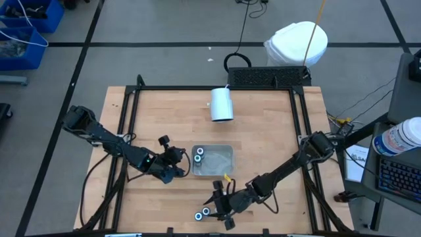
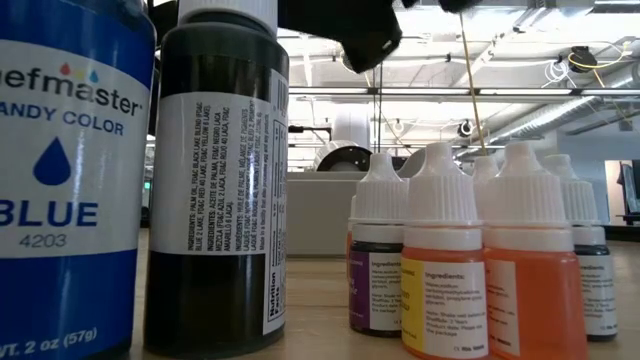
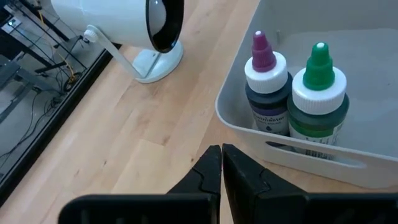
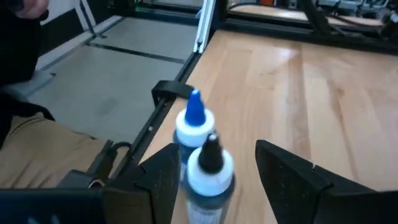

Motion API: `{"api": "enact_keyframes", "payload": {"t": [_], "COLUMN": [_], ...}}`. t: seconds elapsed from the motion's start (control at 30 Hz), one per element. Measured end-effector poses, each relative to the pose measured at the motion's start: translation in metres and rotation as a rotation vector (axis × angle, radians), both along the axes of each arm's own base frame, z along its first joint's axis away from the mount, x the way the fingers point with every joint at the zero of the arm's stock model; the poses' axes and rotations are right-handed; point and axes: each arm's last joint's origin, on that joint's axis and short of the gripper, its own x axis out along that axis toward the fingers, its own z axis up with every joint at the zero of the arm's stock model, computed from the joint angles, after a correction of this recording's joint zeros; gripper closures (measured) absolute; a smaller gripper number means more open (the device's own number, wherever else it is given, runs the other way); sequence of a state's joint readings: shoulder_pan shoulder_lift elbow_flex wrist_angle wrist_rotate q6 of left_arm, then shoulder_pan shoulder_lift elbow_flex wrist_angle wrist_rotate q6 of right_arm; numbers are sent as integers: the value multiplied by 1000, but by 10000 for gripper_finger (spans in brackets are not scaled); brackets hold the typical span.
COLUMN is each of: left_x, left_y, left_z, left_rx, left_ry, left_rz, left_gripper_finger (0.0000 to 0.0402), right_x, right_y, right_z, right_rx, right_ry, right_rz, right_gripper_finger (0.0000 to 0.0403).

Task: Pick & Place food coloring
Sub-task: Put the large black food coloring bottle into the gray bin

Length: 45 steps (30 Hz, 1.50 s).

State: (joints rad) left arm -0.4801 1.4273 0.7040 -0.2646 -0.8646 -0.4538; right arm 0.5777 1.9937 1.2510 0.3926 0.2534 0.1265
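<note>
Two food coloring bottles, one blue-tipped (image 4: pixel 194 121) and one black-tipped (image 4: pixel 210 168), stand upright near the table's front edge (image 1: pixel 202 213). My right gripper (image 4: pixel 216 149) is open, its fingers on either side of the black-tipped one. Two more bottles, purple-tipped (image 3: pixel 264 81) and green-tipped (image 3: pixel 319 87), stand in the far left corner of a grey tray (image 1: pixel 220 161). My left gripper (image 3: pixel 221 149) is shut and hovers just left of that tray (image 1: pixel 177 170). The low view shows the blue bottle (image 2: pixel 70 180) and the black bottle (image 2: pixel 215 190) close up. My right gripper has one finger (image 4: pixel 158 177) right beside the side of the black-tipped bottle; I cannot tell whether it touches. The other finger (image 4: pixel 289 174) stands clear of the bottle. The fingers come nearly level, from the table's right.
A white lamp stands on its base at the far middle of the table. Several small white-capped dropper bottles (image 2: pixel 470 260) stand close together in the low view. A black frame rail (image 4: pixel 168 93) runs along the table's front edge behind the bottles.
</note>
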Motion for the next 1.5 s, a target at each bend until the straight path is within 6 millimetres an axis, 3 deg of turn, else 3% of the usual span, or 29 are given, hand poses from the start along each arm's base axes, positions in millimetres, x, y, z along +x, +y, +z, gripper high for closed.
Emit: {"api": "enact_keyframes", "payload": {"t": [0.27,0.57,1.17,1.5], "left_x": [0,0,3,3], "left_y": [0,0,5,5], "left_z": [0,0,0,0], "left_rx": [-19,-15,1,-13], "left_ry": [-8,-5,5,2], "left_rz": [6,1,13,15], "left_gripper_finger": [378,378,378,378], "right_x": [-5,0,4,6], "right_y": [8,10,3,-1], "right_z": [-2,-23,-23,-22], "right_rx": [-7,-19,-30,-28], "right_ry": [0,0,14,13], "right_rz": [18,19,2,-8], "right_gripper_finger": [204,204,206,277]}}
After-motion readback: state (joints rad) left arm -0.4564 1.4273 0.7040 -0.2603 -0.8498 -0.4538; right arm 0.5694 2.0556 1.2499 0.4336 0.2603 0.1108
